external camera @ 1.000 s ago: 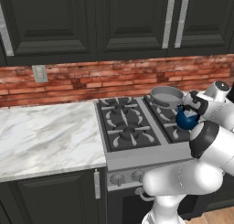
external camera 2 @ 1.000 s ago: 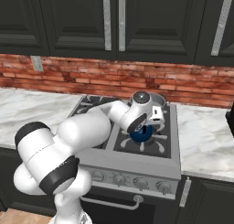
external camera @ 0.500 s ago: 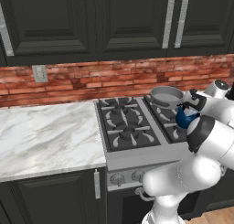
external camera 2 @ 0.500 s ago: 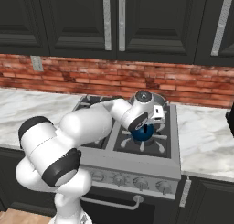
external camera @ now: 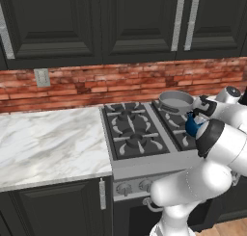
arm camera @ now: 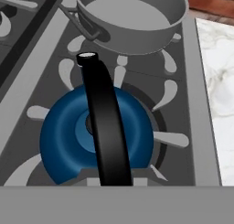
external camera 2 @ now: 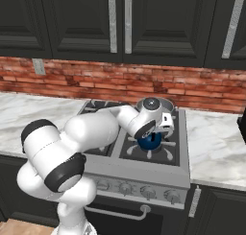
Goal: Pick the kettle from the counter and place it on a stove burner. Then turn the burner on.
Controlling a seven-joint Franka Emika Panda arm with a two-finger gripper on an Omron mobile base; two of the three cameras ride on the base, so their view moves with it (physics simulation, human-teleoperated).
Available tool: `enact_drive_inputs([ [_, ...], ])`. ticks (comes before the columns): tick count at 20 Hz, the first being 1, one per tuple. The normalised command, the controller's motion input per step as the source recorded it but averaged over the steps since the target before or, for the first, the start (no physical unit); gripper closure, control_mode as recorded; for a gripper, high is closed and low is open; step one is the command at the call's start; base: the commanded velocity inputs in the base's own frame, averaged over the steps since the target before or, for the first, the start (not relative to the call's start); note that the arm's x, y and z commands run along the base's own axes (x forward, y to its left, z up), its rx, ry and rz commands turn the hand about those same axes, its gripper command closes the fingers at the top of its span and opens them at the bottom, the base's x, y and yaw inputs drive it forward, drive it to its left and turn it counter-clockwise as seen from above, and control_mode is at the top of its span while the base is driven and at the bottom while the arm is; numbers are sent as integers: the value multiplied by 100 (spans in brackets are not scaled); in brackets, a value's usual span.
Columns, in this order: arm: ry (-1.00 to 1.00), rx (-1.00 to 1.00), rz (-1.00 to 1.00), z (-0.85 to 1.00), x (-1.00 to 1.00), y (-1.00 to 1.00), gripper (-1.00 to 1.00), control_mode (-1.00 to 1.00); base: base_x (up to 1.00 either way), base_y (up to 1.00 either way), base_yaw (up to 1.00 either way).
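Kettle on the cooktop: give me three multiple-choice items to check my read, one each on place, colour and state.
1. Where is the kettle?
A) On the white marble counter
B) Over the burner in front of the pan
C) Inside the pan

2. What colour is the kettle's handle?
A) Black
B) Red
C) White

3. How do the jaws stand?
A) Wide open, away from the kettle
B) Closed on the lid knob
C) Closed on the handle

Right letters:
1: B. The hand view shows the blue body over that burner's grate prongs, with the pan beyond it.
2: A. The arched strap over the blue body is black in the hand view.
3: C. In the hand view the two finger tips sit against the handle's sides, with the handle between them.
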Motion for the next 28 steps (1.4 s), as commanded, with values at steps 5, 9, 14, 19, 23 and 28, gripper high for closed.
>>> enact_drive_inputs([
  [5, 0, 0, 0, -1, 0, 0, 100, -100, 0, 0, 0],
  [9, 0, 0, 0, -1, 0, 0, 100, -100, 0, 0, 0],
  [14, 0, 0, 0, 0, 0, 0, -100, -100, 0, 0, 0],
  [19, 0, 0, 0, 0, 0, 0, -100, -100, 0, 0, 0],
  [23, 0, 0, 0, 0, 0, 0, -100, -100, 0, 0, 0],
  [28, -1, 0, 0, 11, 0, 0, -100, -100, 0, 0, 0],
])
